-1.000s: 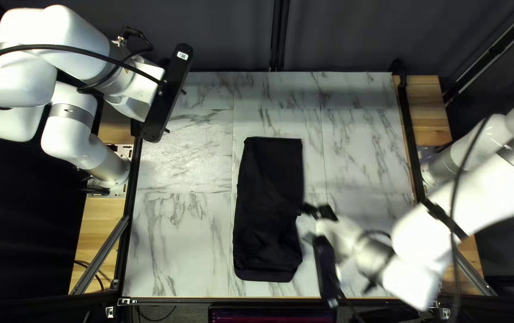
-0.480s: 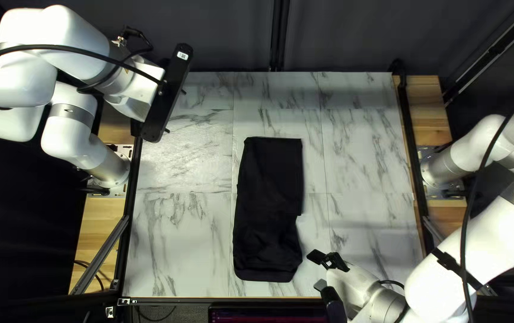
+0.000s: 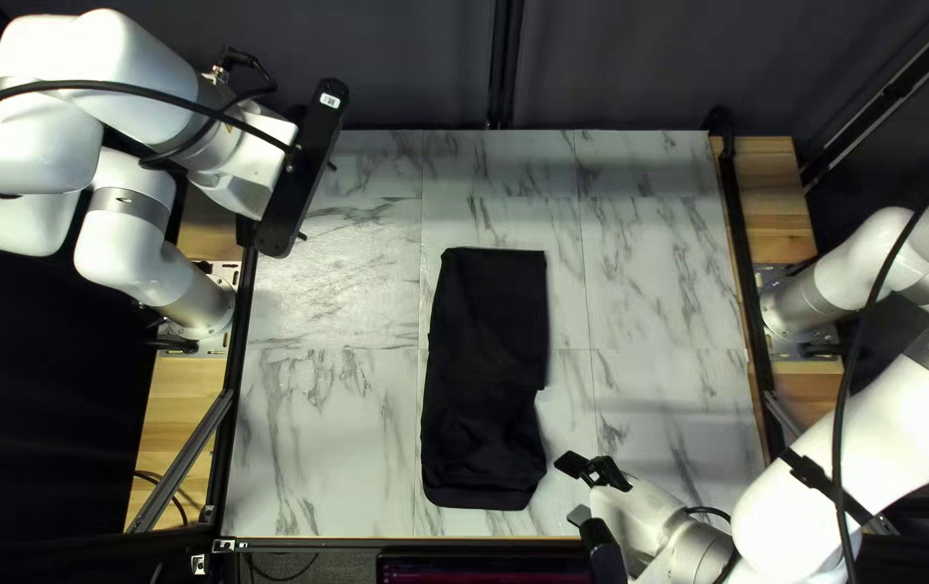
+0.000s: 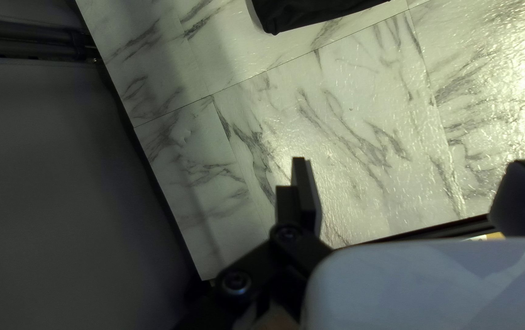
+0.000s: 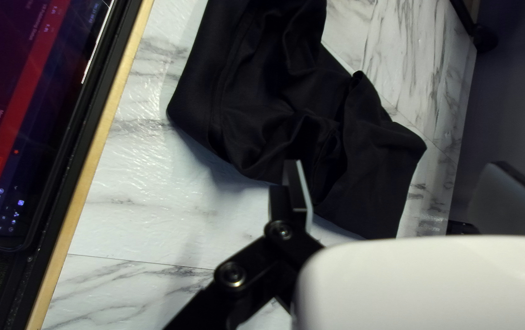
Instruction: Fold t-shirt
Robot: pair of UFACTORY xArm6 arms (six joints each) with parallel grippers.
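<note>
Right gripper (image 5: 400,165): a second ago a blur at the shirt's (image 3: 486,379) right edge, upper part of the right arm (image 3: 865,433) blurred too. Half a second later it stood clear, low and right of centre in the frame. Now the same spot, no shift seen between the last two looks. Its fingers stand wide apart, nothing pinched. Cloth shows beyond them in the wrist view, but the top left view puts the gripper just beside the shirt, apart from it.

Shirt: one long black strip, near the middle of the frame, running from upper centre down towards the near edge of the table (image 3: 659,270). Outline unchanged over the three looks. Right side steps inward a little below its middle; lower end narrows slightly. From the right wrist, creases and a raised ruck across the cloth near that step.

Left arm (image 3: 129,97): upper left of the frame, same pose throughout. Left gripper (image 4: 410,162) open, empty, well apart from the cloth; only an end of the shirt shows ahead of it.

Reading: a lengthwise fold looks made and released, the right arm backed off to leave it lying. Probably between steps. Left to do, likely a cross fold, lower end up towards the far end. Risk: pinching only the top layer would open the strip, and the rucks may carry into the next crease.
</note>
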